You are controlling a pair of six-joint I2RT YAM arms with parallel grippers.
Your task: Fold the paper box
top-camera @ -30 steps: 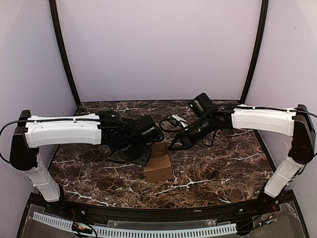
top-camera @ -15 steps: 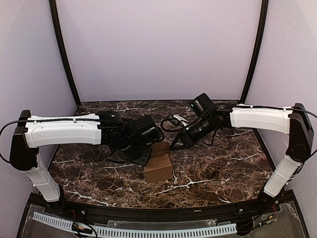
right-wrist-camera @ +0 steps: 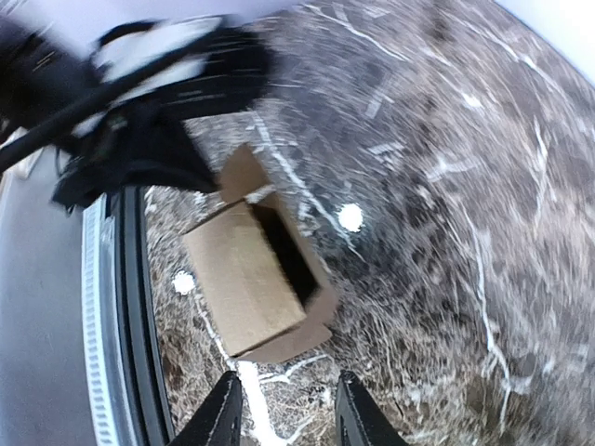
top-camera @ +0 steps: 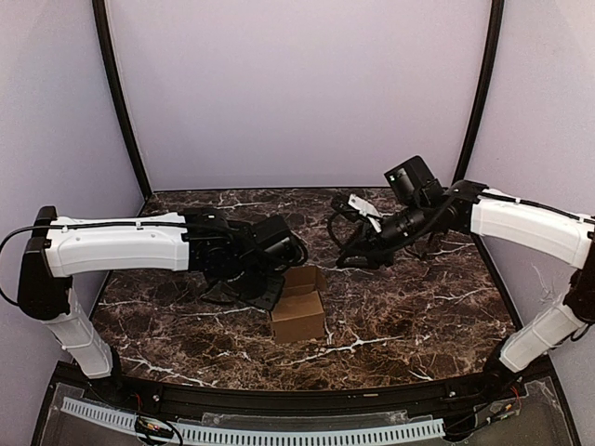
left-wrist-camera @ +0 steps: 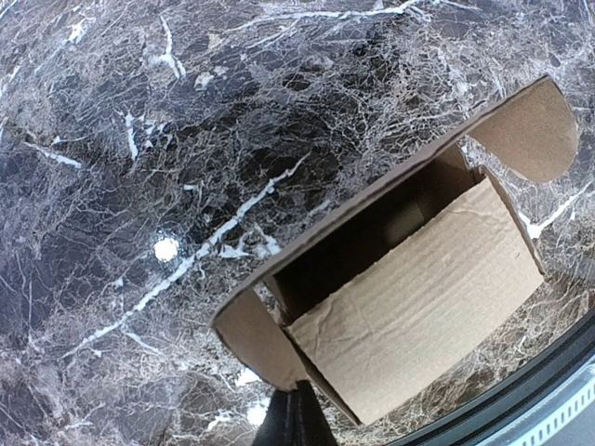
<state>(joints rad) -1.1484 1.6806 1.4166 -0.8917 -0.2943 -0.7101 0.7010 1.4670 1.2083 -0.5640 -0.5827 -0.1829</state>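
Note:
The paper box [top-camera: 297, 316] is a small brown cardboard box lying on the dark marble table, its open end facing away from the arms' bases, with flaps spread. In the left wrist view the paper box [left-wrist-camera: 418, 297] shows a dark hollow, a rounded flap [left-wrist-camera: 530, 130] and a side flap [left-wrist-camera: 251, 339]. My left gripper [left-wrist-camera: 296, 420] is shut, its tips touching that side flap's lower corner. From above, the left gripper [top-camera: 270, 294] sits at the box's left rear. My right gripper [top-camera: 346, 260] hangs apart, behind and right of the box. The right gripper [right-wrist-camera: 290, 418] is open and empty, with the box [right-wrist-camera: 242, 274] beyond it.
A black rail [top-camera: 307, 400] runs along the table's near edge, with a white perforated strip [top-camera: 279, 432] below it. Lilac walls close in the back and sides. The left arm [right-wrist-camera: 158, 121] shows blurred above the box in the right wrist view.
My right gripper pulled back and to the right, away from the box, and its jaws opened. The left arm and the box stayed where they were.

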